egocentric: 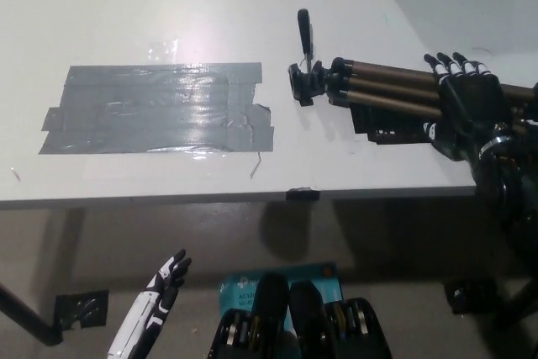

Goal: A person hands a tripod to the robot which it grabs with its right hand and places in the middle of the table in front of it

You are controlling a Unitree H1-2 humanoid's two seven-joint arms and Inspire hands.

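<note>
The tripod (370, 88) lies on the white table (151, 14) at its right side. Its bronze legs run off to the right, its black head (306, 82) points left, and a black handle (303, 31) sticks up towards the far side. My black right hand (465, 105) is at the legs' right part, with its fingers (454, 65) stretched out straight and apart over them, not curled around. My white left hand (158, 302) rests low at the bottom left, below the table edge, open and holding nothing.
A large patch of grey tape (155, 107) covers the table's middle left. A dark patch (382, 130) lies under the tripod legs. The table's front edge (252, 199) runs across the picture. A teal object (244, 287) sits on the floor below.
</note>
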